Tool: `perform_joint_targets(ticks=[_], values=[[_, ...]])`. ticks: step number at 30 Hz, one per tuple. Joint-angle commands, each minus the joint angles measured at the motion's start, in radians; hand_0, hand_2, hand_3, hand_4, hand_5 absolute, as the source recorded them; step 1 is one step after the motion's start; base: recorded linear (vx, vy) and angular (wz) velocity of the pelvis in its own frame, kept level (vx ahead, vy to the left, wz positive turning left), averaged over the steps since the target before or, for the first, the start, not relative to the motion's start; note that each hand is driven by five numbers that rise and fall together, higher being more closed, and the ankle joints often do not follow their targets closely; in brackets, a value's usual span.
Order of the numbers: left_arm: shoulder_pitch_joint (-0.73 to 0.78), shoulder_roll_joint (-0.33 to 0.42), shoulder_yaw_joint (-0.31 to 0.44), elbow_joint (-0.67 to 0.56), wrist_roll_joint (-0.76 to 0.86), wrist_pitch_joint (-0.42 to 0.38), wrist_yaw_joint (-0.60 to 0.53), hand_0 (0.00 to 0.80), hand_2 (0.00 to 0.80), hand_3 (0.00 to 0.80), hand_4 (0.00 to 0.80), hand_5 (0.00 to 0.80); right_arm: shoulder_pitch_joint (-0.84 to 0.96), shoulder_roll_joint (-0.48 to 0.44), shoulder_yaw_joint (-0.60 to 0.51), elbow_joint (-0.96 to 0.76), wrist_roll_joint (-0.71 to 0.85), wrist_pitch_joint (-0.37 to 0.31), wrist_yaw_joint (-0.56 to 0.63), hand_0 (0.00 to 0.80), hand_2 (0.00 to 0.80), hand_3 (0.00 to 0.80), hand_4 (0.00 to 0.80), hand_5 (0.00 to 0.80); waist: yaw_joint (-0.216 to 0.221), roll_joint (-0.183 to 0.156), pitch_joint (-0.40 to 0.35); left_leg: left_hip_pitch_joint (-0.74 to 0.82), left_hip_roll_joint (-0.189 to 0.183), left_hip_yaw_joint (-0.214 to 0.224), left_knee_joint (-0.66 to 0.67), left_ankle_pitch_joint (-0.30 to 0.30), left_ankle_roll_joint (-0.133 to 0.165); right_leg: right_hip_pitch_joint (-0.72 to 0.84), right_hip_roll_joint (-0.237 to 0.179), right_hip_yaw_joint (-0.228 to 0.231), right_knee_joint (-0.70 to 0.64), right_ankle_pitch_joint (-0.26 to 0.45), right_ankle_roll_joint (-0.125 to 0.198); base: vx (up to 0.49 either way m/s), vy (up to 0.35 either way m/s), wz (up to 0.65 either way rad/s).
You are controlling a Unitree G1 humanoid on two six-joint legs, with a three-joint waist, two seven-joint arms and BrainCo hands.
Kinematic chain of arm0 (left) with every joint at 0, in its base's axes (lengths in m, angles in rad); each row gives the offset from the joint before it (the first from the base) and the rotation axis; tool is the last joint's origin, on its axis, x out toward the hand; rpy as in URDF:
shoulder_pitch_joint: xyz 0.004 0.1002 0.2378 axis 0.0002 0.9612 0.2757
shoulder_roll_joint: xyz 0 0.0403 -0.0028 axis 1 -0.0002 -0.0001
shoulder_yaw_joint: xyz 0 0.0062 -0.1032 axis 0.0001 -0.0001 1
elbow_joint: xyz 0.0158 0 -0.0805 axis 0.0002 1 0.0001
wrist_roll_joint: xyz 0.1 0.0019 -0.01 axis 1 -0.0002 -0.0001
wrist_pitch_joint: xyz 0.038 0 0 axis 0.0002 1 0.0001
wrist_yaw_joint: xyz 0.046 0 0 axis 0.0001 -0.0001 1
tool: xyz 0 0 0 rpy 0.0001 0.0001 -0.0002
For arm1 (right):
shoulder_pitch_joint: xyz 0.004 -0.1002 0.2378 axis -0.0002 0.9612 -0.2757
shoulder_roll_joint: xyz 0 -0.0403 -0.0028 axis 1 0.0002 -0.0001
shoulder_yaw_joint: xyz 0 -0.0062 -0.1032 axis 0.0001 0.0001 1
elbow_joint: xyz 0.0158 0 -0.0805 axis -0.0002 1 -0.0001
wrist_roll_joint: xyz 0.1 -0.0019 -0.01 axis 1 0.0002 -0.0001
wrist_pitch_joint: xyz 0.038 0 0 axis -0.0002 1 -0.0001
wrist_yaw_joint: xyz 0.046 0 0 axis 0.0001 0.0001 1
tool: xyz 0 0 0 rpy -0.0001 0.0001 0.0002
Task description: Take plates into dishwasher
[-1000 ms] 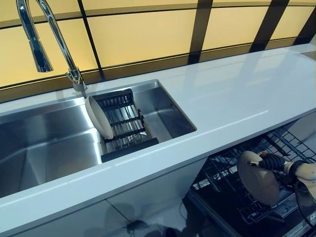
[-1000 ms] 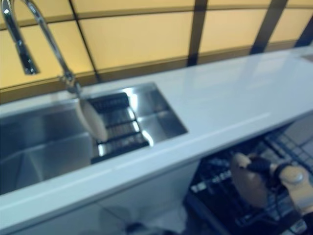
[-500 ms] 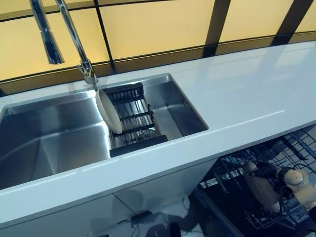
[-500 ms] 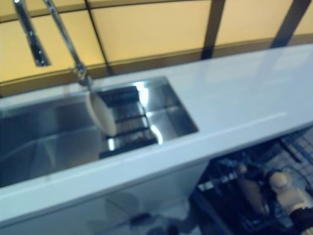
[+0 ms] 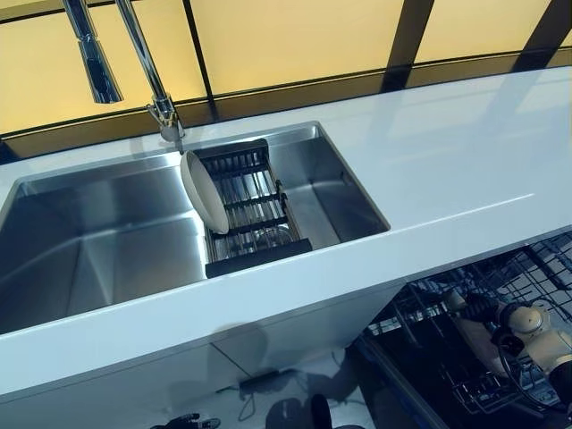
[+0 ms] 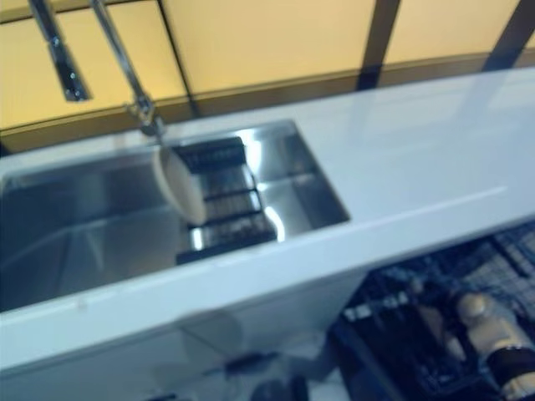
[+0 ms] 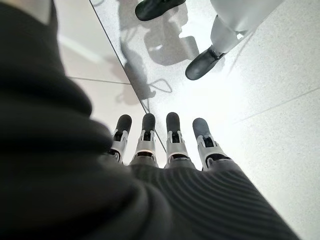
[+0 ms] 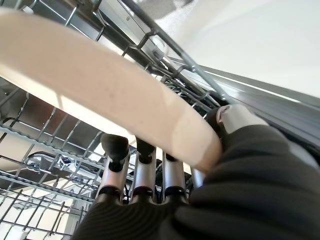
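Plate [image 8: 100,90] is showing mostly edge-on, half hidden down in the dishwasher rack [image 5: 500,375]; the right hand [image 8: 145,185] is pinching its rim.

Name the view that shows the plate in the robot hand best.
The right wrist view: the plate fills it, pinched by the right robot hand over the dishwasher rack. Both eye views show it edge-on, small, low in the rack. The left wrist view shows none of it.
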Motion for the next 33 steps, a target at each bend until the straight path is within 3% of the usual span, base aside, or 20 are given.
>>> perform_joint_targets(ticks=[1,10,11,12,14,15,27,33], values=[[-0.034,0.038,-0.019,0.032,-0.012,-0.014,-0.011,0.000,0.000,0.000,0.000,0.000,-0.099,0.041,0.025,0.081,0.007,-0.031,-0.016,0.800,0.800,0.800,0.800,0.800,0.018,-0.014,0.001,-0.043,0.010,-0.084,-0.001,-0.020,0.013,0.048,-0.028,-0.046,0.004,-0.084,0.075,0.000,0.000,0.00],[-0.045,0.037,-0.018,0.031,-0.011,-0.017,-0.014,0.000,0.000,0.000,0.000,0.000,-0.093,0.030,0.017,0.103,-0.002,-0.039,-0.017,0.797,0.797,0.797,0.797,0.797,0.014,-0.017,0.004,-0.043,0.009,-0.082,-0.001,-0.018,0.014,0.046,-0.028,-0.040,0.004,-0.081,0.074,0.000,0.000,0.00],[-0.045,0.036,-0.019,0.030,-0.011,-0.017,-0.013,0.000,0.000,0.000,0.000,0.000,-0.092,0.029,0.017,0.102,0.000,-0.040,-0.024,0.489,0.489,0.489,0.489,0.489,0.013,-0.018,0.004,-0.042,0.009,-0.082,-0.001,-0.019,0.014,0.047,-0.028,-0.038,0.004,-0.081,0.074,0.000,0.000,0.00],[-0.045,0.037,-0.019,0.030,-0.012,-0.019,-0.013,0.000,0.000,0.000,0.000,0.000,-0.091,0.028,0.015,0.099,0.004,-0.038,-0.029,0.094,0.094,0.094,0.094,0.094,0.013,-0.018,0.005,-0.042,0.009,-0.082,-0.001,-0.019,0.014,0.047,-0.028,-0.037,0.004,-0.081,0.074,0.000,0.000,0.00],[-0.043,0.037,-0.016,0.029,-0.014,-0.020,-0.012,0.000,0.000,0.000,0.000,0.000,-0.085,0.025,0.007,0.081,0.006,-0.031,-0.034,0.144,0.144,0.144,0.144,0.144,0.009,-0.021,0.004,-0.041,0.009,-0.080,-0.001,-0.021,0.015,0.046,-0.027,-0.034,0.004,-0.081,0.074,0.000,0.000,0.00],[-0.040,0.037,-0.013,0.029,-0.013,-0.022,-0.012,0.000,0.000,0.000,0.000,0.000,-0.081,0.022,0.002,0.073,0.007,-0.029,-0.039,0.000,0.000,0.000,0.000,0.000,0.008,-0.022,0.003,-0.041,0.009,-0.079,-0.001,-0.021,0.015,0.046,-0.027,-0.033,0.004,-0.081,0.075,0.000,0.000,0.00],[-0.014,0.037,0.011,0.027,-0.007,-0.021,-0.014,0.000,0.000,0.000,0.000,0.000,-0.012,-0.040,-0.076,-0.015,0.007,-0.005,-0.051,0.000,0.000,0.000,0.000,0.000,-0.009,-0.044,-0.008,-0.026,0.016,-0.061,-0.001,-0.030,0.016,0.055,-0.022,-0.025,0.004,-0.079,0.079,0.000,0.000,0.00],[0.003,0.039,0.037,0.026,-0.004,-0.022,-0.010,0.000,0.000,0.000,0.000,0.000,0.041,-0.125,-0.187,-0.118,0.026,0.083,-0.051,0.000,0.000,0.000,0.000,0.000,-0.028,-0.064,-0.016,-0.013,0.018,-0.050,-0.001,-0.036,0.016,0.062,-0.017,-0.013,0.004,-0.076,0.082,0.031,0.023,-0.01]])
